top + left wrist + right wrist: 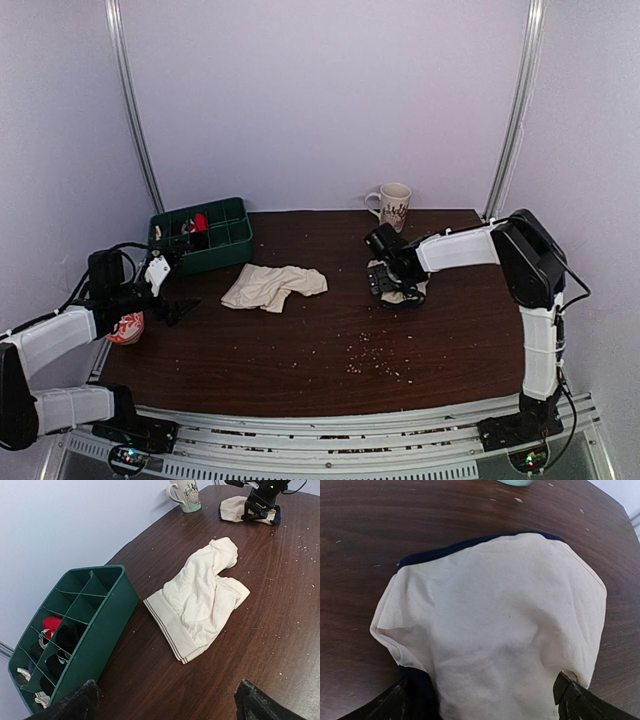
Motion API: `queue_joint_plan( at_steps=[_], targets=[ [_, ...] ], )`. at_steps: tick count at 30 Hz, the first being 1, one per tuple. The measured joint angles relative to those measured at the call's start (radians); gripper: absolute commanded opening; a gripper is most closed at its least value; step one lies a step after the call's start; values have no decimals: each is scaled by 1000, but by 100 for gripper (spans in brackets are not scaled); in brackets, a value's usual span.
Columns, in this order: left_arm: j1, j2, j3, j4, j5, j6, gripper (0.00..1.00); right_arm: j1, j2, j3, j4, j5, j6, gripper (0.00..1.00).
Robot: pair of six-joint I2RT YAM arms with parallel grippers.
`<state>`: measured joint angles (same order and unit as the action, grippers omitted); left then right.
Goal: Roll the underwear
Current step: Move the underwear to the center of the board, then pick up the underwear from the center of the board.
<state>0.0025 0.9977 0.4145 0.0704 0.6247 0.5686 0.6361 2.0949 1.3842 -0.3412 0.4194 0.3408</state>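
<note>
Several dark, red garments [52, 623] in green bin [100, 635]; left claw [170, 702], right claw [482, 690] spread.

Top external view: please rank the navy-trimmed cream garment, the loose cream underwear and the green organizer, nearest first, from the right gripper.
1. The navy-trimmed cream garment: right side, directly under the right gripper.
2. The loose cream underwear: in the middle, lying crumpled.
3. The green organizer: back left, clearly the farthest.

Dark brown wooden table [300, 350] w/ crumbs [375, 362], plain pale lilac walls [320, 100], two silver metal rails [135, 120] up the back.
</note>
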Motion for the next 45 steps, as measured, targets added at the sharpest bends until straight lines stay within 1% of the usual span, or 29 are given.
queue_joint_plan(
  at_steps=[6,9,11,13,14,17,19,21,26,27,31,36,42,45],
  targets=[
    [0,0,0,-23,3,6,98,-118,-84,-111,-3,27,46,100],
    [0,0,0,-29,5,10,98,-117,-150,-161,-13,58,43,100],
    [0,0,0,-32,5,10,98,-69,-198,-172,-10,93,17,100],
    [0,-2,0,-36,5,11,98,25,-244,-172,24,145,-35,100],
    [0,-5,0,-37,5,12,98,91,-262,-169,51,176,-72,100],
    [0,-8,0,-36,5,14,98,244,-271,-158,131,224,-188,99],
    [0,-9,0,-36,5,15,98,322,-256,-158,175,238,-275,97],
    [0,-10,0,-35,5,17,98,371,-227,-153,204,249,-356,96],
    [0,-10,0,-35,5,18,98,470,-108,-125,269,285,-581,91],
    [0,-10,0,-35,5,18,98,484,-89,-123,279,291,-614,89],
    [0,-10,0,-35,5,18,98,548,19,-87,323,316,-769,87],
    [0,-10,0,-34,5,18,98,578,97,-28,393,344,-927,83],
    [0,-11,0,-34,3,18,98,577,204,102,462,353,-1116,81],
    [0,-15,-2,-34,1,18,98,575,251,163,481,345,-1183,80]
  ],
)
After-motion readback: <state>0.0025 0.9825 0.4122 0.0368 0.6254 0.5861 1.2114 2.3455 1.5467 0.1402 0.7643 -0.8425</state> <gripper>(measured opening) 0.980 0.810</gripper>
